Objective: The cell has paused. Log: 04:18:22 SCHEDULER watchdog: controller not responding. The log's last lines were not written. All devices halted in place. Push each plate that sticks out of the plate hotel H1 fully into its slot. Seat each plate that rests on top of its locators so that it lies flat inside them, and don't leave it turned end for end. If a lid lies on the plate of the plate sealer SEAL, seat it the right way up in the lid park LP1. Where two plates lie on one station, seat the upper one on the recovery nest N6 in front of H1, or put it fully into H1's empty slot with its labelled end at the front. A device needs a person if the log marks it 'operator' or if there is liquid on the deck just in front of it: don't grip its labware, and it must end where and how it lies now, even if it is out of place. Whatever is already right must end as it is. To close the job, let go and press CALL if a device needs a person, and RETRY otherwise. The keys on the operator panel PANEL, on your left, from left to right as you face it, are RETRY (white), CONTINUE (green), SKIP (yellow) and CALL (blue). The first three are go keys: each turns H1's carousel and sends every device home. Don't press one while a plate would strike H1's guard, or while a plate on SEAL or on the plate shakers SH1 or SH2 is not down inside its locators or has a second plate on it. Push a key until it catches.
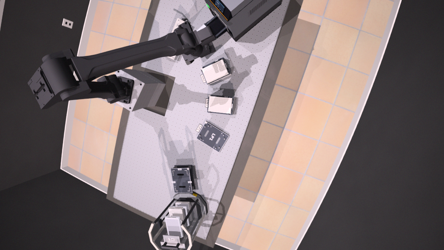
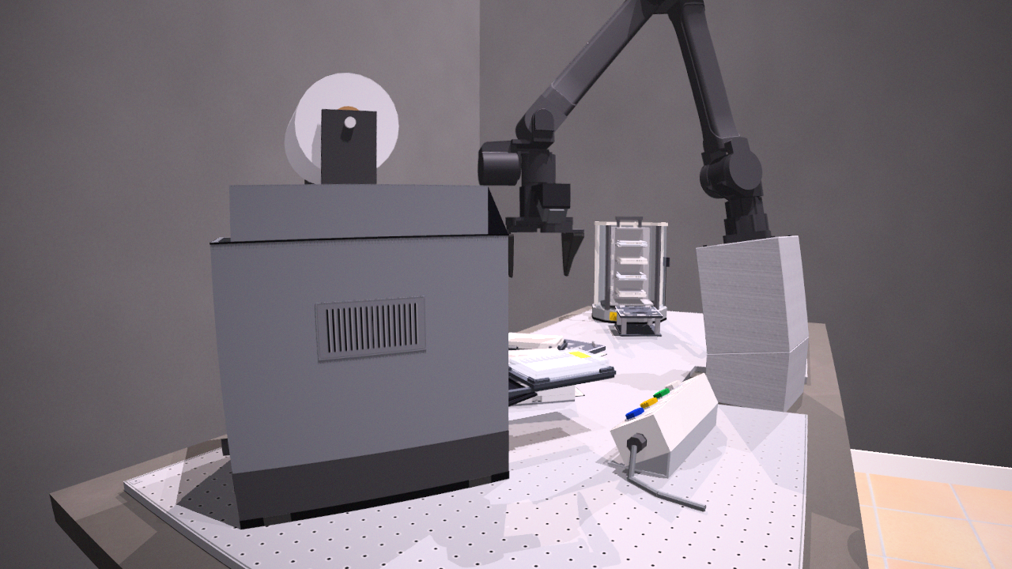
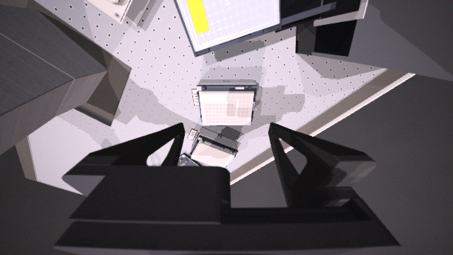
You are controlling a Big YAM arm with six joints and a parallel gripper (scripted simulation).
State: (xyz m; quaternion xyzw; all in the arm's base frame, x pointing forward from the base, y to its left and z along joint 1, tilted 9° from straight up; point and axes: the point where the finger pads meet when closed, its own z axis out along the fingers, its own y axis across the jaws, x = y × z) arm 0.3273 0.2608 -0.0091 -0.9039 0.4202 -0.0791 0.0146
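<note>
My gripper (image 2: 539,263) (image 3: 226,127) is open and empty. It hangs high above the deck, beside the front of the plate sealer (image 1: 245,12) (image 2: 360,339). A white gridded plate with a yellow label (image 2: 559,364) (image 3: 230,21) lies on the sealer's dark stage. Below the fingers a shaker carries a white plate (image 1: 215,71) (image 3: 226,106), and a second shaker carries another plate (image 1: 220,104) (image 3: 212,154). I cannot tell whether either is down in its locators. The lid park LP1 (image 1: 213,136) is bare. The recovery nest N6 (image 1: 183,179) (image 2: 636,318) stands bare before the plate hotel H1 (image 1: 175,223) (image 2: 629,269), which has plates on its shelves.
The operator panel (image 2: 665,417) lies on the deck with blue (image 2: 632,413), yellow (image 2: 648,403), green (image 2: 662,391) and white keys. In the top view my arm hides it. The arm's grey pedestal (image 1: 148,93) (image 2: 753,325) stands beside it. The deck's edge (image 3: 318,127) runs under my right finger.
</note>
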